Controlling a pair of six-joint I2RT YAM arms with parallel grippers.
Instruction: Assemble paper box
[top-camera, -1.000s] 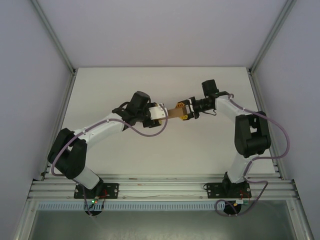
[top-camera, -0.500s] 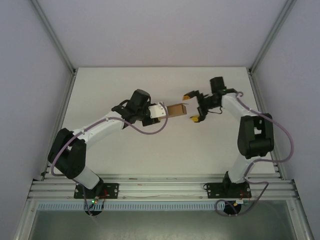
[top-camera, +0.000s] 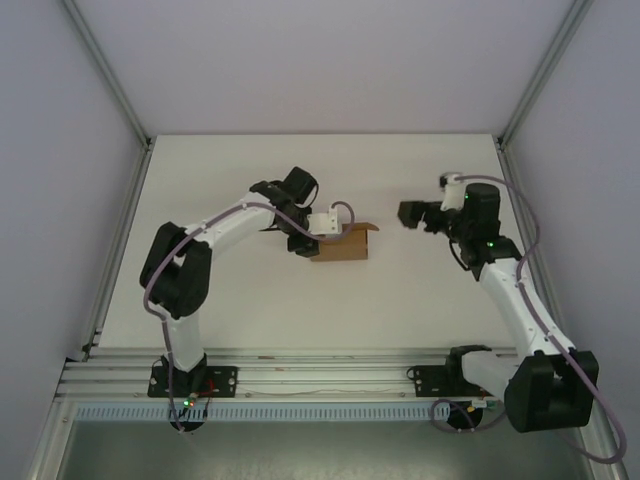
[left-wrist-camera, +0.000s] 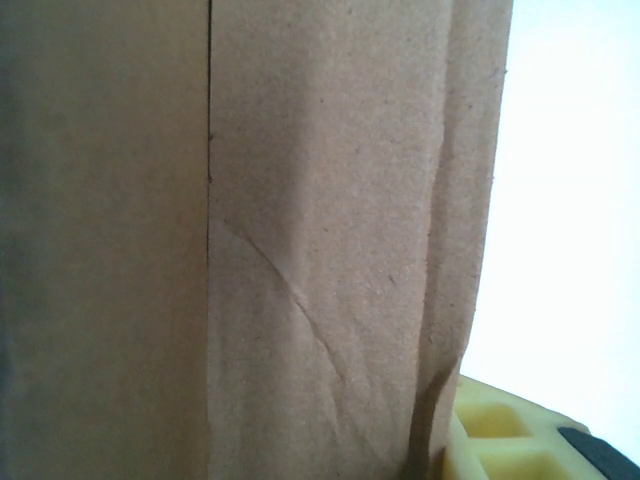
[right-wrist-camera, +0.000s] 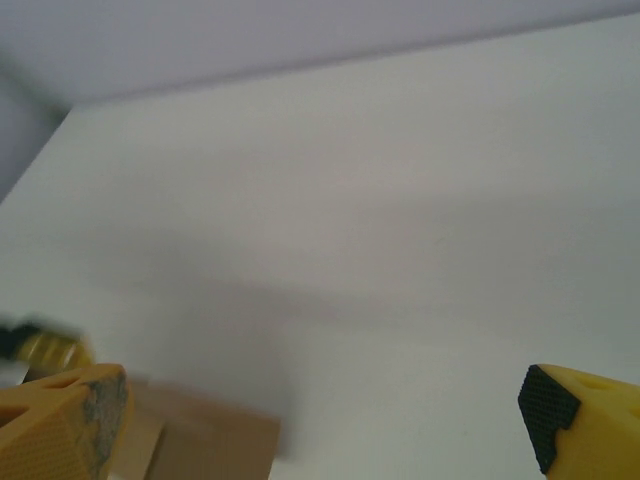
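A: Where is the paper box (top-camera: 340, 247) to be found?

B: It is seen near the middle of the white tabletop (top-camera: 250, 295), a little left of centre, as a small brown folded shape. Whether it is set down on the surface or lifted just clear of it cannot be told from above.

A: Is it gripped?

B: Its left end is grasped by the left tool (top-camera: 321, 229). In the left wrist view, plain creased cardboard is pressed close to the lens, and one yellow finger (left-wrist-camera: 500, 440) is seen right against its edge at the lower right.

A: Is anything loose on the box?

B: A flap (top-camera: 367, 227) is seen sticking out at its far right corner. More than that cannot be made out.

A: And the right tool (top-camera: 408, 214)?

B: It is held to the right of the box, apart from it and pointed toward it. Nothing is grasped by it. In the right wrist view its yellow fingers (right-wrist-camera: 60, 430) are spread to the two lower corners, with bare tabletop between them.

A: Is the box caught from there?

B: A blurred brown patch is made out low on the left, just beside the left-hand finger.
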